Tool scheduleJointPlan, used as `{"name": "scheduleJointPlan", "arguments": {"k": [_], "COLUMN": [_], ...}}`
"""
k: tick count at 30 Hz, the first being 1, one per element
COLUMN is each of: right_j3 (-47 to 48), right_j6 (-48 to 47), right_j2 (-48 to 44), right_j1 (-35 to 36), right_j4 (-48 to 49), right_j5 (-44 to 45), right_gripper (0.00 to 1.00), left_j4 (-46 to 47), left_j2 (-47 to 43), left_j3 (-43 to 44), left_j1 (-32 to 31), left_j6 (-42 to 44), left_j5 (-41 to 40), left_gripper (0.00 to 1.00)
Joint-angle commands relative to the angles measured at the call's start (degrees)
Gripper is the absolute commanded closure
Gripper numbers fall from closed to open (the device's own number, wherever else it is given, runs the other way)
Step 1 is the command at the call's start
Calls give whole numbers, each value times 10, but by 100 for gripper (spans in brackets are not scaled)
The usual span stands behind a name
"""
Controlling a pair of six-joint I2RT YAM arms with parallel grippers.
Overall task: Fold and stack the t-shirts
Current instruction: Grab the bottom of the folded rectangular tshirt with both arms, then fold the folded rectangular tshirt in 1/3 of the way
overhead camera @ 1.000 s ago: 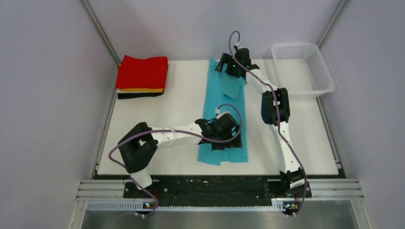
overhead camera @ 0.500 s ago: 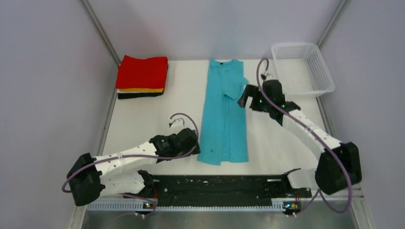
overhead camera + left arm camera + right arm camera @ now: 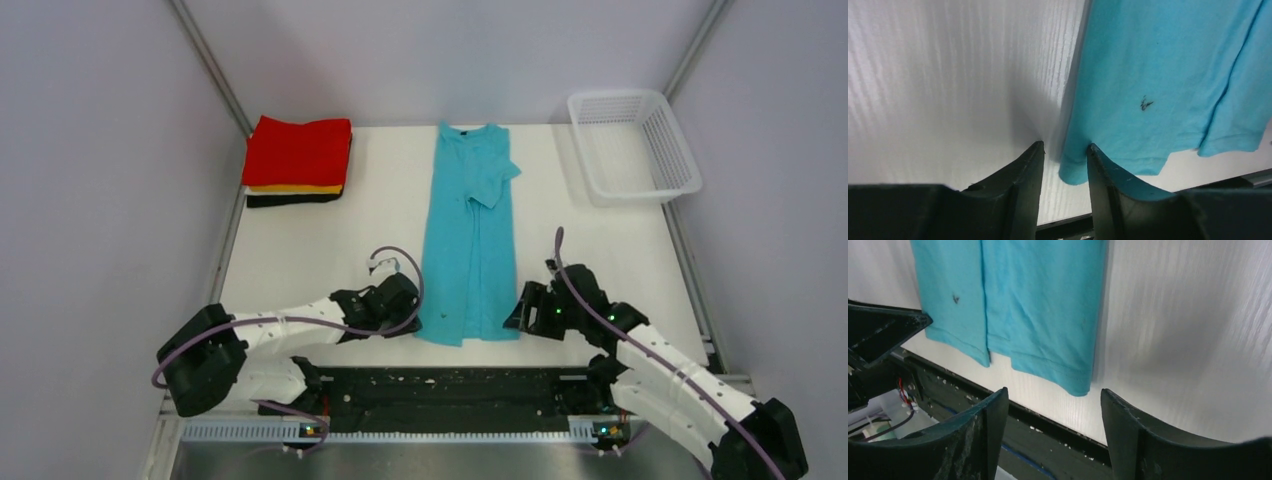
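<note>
A turquoise t-shirt lies folded into a long strip down the middle of the table, collar at the far end. My left gripper sits low at its near left corner. In the left wrist view that corner lies in the gap of the left gripper, whose jaws stand partly apart, one finger over the cloth. My right gripper is by the near right corner. In the right wrist view the right gripper is open wide, with the corner just ahead of it. Red, orange and black t-shirts are stacked far left.
A white mesh basket stands at the far right corner. The black rail of the table's near edge runs just under both grippers. Grey walls close in the left and right sides.
Both arms left the shirt's middle and collar and came down to its near corners, left and right. Both pairs of jaws have narrowed, the left more.
</note>
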Motion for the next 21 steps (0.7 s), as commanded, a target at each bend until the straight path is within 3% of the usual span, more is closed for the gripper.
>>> {"name": "scheduleJointPlan", "arguments": {"k": [1,9,13,15,16,21], "right_j3": [-36,-65,-76,-81,-83,-88], "right_j6": [40,50,49,48,47,52], "right_j2": [2,66,89,86,80,10], "right_j1": [8,17,23,28,31,54], "right_j4": [15,88,117,124,125,92], "right_j5": [-41,-37,-20,-4,-2,-7], "right_gripper": [39,55,80,89,100,100], "left_j4": [61,57,51,54,57,54], "left_j2": [32,74,84,84,82,57], "left_j3": [0,8,11,15,15,3], "left_j1": [2,2,0,-2,-3,-12], "left_j6": [-2,-5,-10,-9,-10,-15], "left_j5": [36,62,77,87,92,109], "left_gripper": [64,77,100,100,100,100]}}
